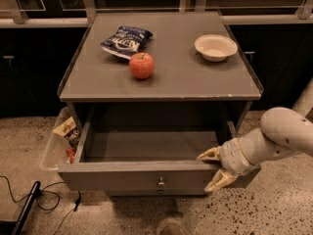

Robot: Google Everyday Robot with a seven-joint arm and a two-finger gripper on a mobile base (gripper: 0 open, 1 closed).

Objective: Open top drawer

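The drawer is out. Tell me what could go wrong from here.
1. The pincer sits at the right end of the top drawer front, away from the knob. More pull there may skew and jam the drawer.
2. The drawer is already far out, so further pull might drag it off its runners.
3. A jolt could roll the apple off the cabinet top.

Speckled floor (283,209), dark cabinets (279,67) behind
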